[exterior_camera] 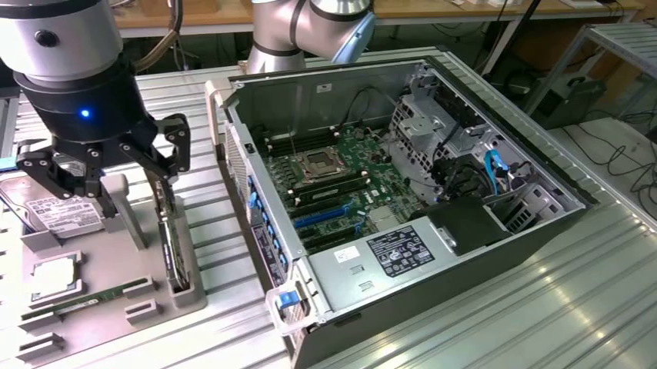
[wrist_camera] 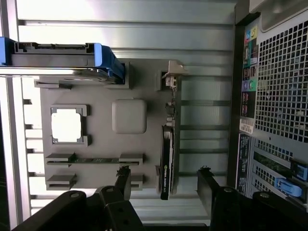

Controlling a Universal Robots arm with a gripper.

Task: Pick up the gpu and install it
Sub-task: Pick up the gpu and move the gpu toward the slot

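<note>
Pincer hangs released above the thin, dark green gpu card, jaws either side, not touching. Lifting and installing both remain for you: the gpu stands edge-on in the grey plastic tray, at nine o'clock from the open black computer case in the exterior view. Count one gpu, one silver hard drive, one narrow green memory stick.

Bright light, glare on ribbed table — whites blown out
</note>
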